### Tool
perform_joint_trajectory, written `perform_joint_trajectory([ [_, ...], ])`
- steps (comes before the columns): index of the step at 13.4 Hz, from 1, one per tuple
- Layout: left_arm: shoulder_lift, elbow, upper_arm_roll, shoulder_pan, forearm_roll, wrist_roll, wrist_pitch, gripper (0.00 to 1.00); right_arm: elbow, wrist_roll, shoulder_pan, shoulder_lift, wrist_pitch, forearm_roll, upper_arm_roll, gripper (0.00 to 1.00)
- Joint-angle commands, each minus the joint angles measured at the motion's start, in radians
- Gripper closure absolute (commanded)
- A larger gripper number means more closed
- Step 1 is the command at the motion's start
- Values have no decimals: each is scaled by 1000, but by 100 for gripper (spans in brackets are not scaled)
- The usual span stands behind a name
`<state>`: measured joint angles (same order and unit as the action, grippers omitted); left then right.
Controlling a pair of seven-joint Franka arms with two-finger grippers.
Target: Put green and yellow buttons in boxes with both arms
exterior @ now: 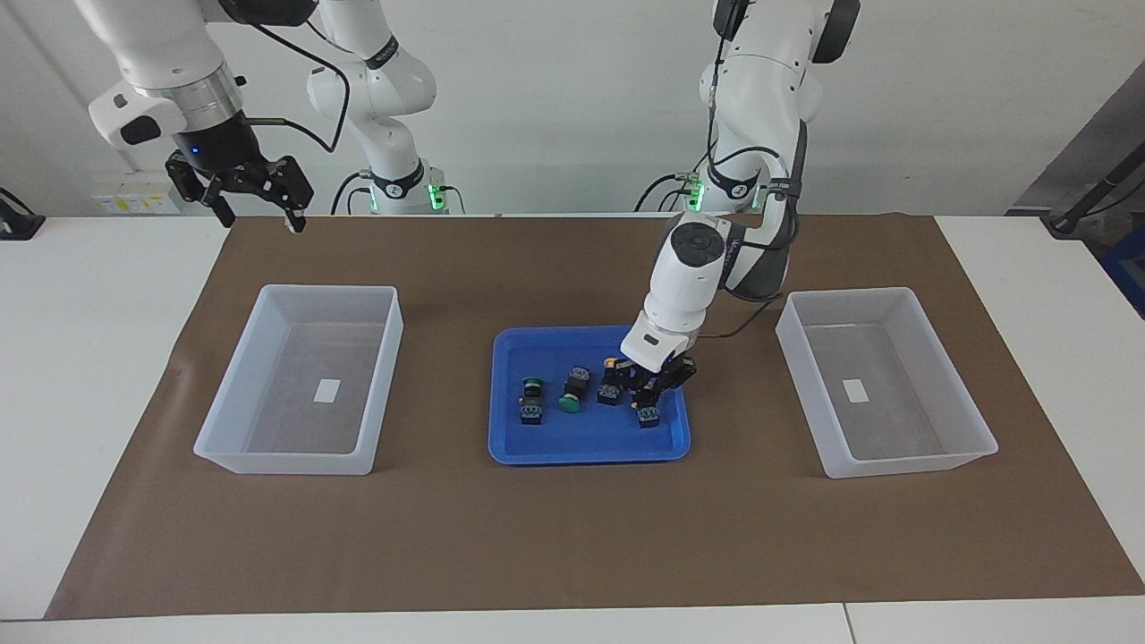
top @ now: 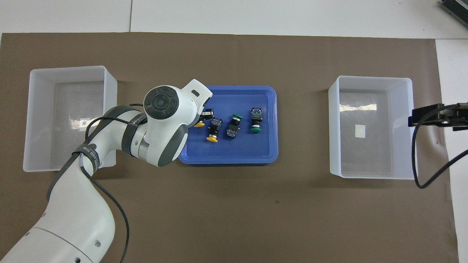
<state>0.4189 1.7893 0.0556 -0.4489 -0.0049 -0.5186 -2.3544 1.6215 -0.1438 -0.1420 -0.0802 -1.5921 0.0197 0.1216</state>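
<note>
Left gripper [exterior: 646, 391] clamped, right gripper [exterior: 255, 199] spread

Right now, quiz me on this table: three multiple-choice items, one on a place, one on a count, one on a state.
1. The four buttons lie: A in the blue tray; B in a box; C nowhere in view.
2. Green caps number: A one; B two; C three.
3. The left gripper is: A open; B shut on a yellow button; C out of view.
Key: 1 A, all four sit inside the tray's rim, and both boxes hold none. 2 B, two green caps lie beside two yellow. 3 B, it clamps the button at the tray's left-arm end.
</note>
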Motion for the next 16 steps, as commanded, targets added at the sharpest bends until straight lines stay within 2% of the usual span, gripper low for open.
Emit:
perform_joint_trajectory([
  [1, 27, -152, 0, 38, -10, 6, 159, 100, 17, -42, -11, -7, -46, -17, -7, 0],
  [3, 12, -206, 4, 87, -10, 11, 242, 100, 23, -141, -66, 0, -90, -18, -7, 0],
  [5, -28, -238, 4, 151, -9, 40, 328, 100, 29, -259, -116, 49, -173, -50, -8, 0],
  [9, -63, -284, 7, 326, -29, 254, 443, 100, 28, -413, -232, 198, -412, -92, -10, 0],
  [12, -81, -281, 4, 452, -47, 458, 455, 100, 0, -600, -353, 376, -634, -81, -10, 0],
  [14, -104, -239, -7, 505, -52, 583, 437, 100, -3, -704, -408, 482, -773, -83, -10, 0],
  [16, -152, -103, -8, 533, -52, 629, 324, 100, -5, -740, -462, 552, -804, -76, -11, 0],
])
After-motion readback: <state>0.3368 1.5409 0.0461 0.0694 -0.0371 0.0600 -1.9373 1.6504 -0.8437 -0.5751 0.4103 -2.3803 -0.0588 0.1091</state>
